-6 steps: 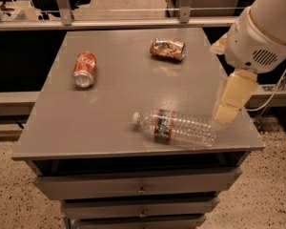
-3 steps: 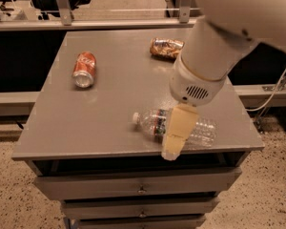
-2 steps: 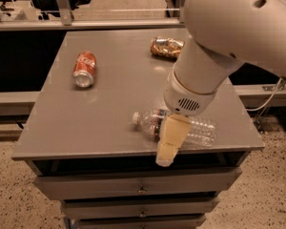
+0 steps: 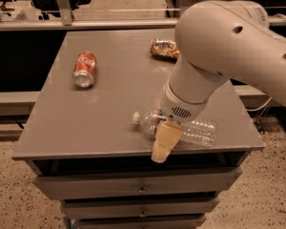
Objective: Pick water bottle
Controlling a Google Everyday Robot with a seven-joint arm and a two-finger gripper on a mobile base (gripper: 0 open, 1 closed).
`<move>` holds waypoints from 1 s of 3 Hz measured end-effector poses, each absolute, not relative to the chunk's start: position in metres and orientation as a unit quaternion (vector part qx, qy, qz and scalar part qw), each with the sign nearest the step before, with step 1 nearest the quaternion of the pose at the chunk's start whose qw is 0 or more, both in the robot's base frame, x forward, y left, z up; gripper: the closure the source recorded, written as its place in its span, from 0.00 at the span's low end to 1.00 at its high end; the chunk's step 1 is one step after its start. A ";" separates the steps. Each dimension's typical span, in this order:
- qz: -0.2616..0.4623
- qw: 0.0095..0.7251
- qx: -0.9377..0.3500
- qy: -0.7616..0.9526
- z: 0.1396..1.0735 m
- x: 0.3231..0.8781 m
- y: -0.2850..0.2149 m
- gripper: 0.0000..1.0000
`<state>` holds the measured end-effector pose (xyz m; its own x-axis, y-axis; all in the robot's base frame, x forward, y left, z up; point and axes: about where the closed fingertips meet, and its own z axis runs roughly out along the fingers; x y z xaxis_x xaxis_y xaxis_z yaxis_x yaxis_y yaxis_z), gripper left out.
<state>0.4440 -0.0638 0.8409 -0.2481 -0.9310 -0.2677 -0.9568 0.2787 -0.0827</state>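
Observation:
The water bottle (image 4: pixel 198 130) lies on its side near the front edge of the grey table (image 4: pixel 86 123), white cap (image 4: pixel 136 118) pointing left. It is clear and ribbed, and its label band is mostly hidden behind my gripper. My gripper (image 4: pixel 160 151) is cream-coloured and hangs from the large white arm (image 4: pixel 214 46). It sits over the bottle's middle, by the label, its tip reaching just past the table's front edge.
A red soda can (image 4: pixel 84 68) lies at the back left of the table. A dented brown-and-silver can (image 4: pixel 164 48) lies at the back, partly behind the arm. Drawers (image 4: pixel 140 190) are under the table. A rail and desks stand behind.
The arm has swung from the right of the bottle leftward and forward. The gripper now covers the bottle's label end. The bottle and cans have not moved.

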 end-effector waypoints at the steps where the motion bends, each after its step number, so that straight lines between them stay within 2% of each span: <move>1: 0.054 0.131 -0.590 0.795 0.832 0.446 -0.065 0.41; 3: 0.067 0.150 -0.579 0.799 0.839 0.454 -0.066 0.88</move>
<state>0.4538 -0.0662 0.8395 -0.2851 -0.9041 -0.3182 -0.9447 0.3212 -0.0663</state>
